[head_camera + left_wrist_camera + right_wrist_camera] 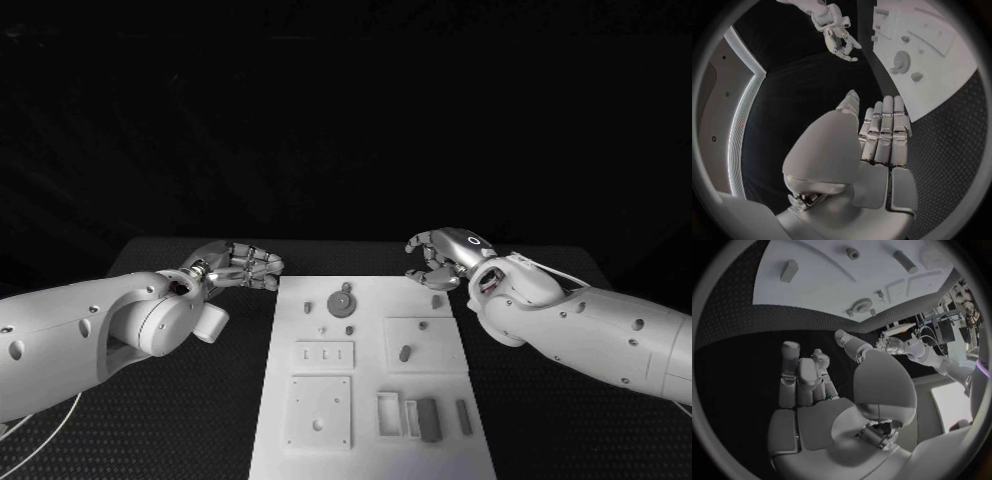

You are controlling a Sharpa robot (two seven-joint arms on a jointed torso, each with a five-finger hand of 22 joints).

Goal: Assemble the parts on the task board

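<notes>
White task board (372, 400) — seemingly grey parts (340, 303)

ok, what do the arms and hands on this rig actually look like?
Two smooth white shell arms with small dark round holes. Each ends in a silver-grey segmented metal hand: left hand, right hand. The right hand carries a small ring-shaped mark on its back, and a thin pale cable loops along the right wrist. A thin cable also trails below the left arm.

Head cam sits up high looking down at the counter (188, 420), with the task board (372, 380) running from center to 6 o'clock. Each wrist cam rides close behind its own hand, the left hand (879, 135) and the right hand (807, 385), facing out past the fingers. All three views share the board's far end, and each wrist cam catches the other hand across it.
</notes>
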